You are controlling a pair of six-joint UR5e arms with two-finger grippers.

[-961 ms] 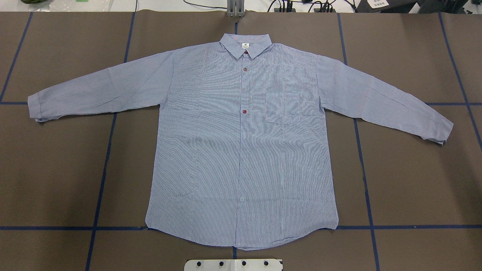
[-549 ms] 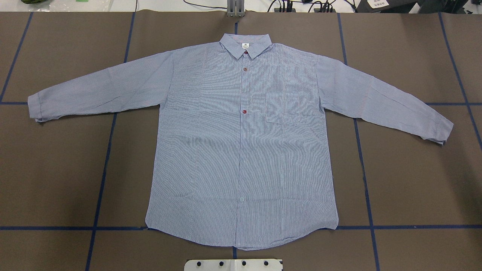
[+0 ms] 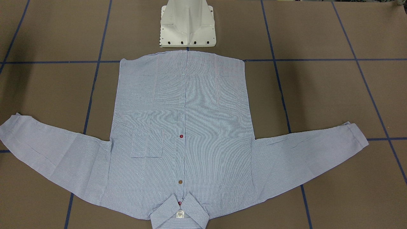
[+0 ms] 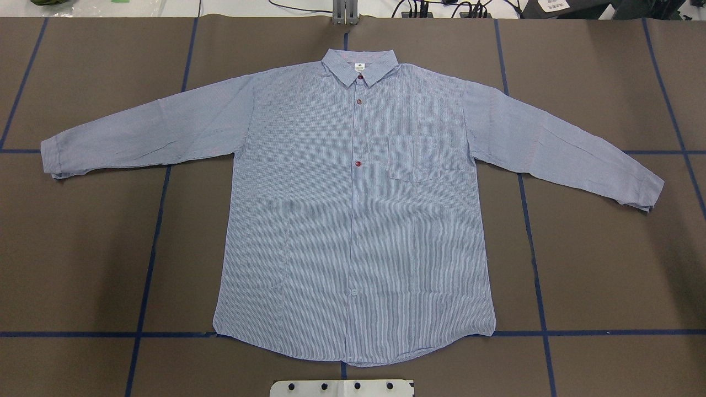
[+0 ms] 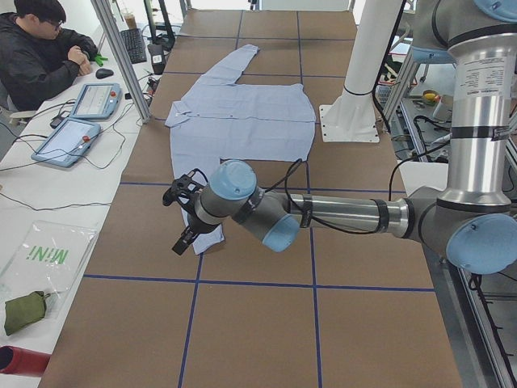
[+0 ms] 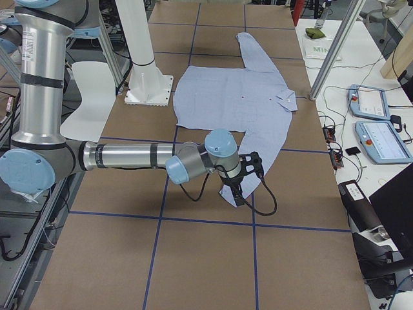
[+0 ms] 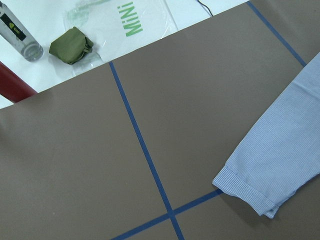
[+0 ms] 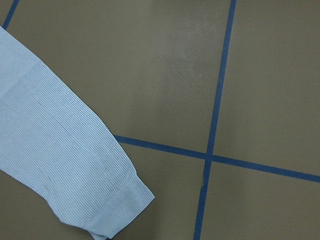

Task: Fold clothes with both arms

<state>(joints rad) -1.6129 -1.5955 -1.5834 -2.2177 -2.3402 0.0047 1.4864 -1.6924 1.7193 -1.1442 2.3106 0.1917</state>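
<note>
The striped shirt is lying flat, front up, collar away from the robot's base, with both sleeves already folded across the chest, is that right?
No. The shirt lies flat, front up, collar away from the base, but the overhead exterior view shows the sleeve on the robot's left and the one on its right spread out sideways, not folded.

Right arm [image 6: 122, 156] was silver-grey tube, pale blue joint caps, black cable [image 6: 275, 203] looped at wrist; left arm [image 5: 339, 214] matched. Pedestal [image 3: 187, 25] white.
</note>
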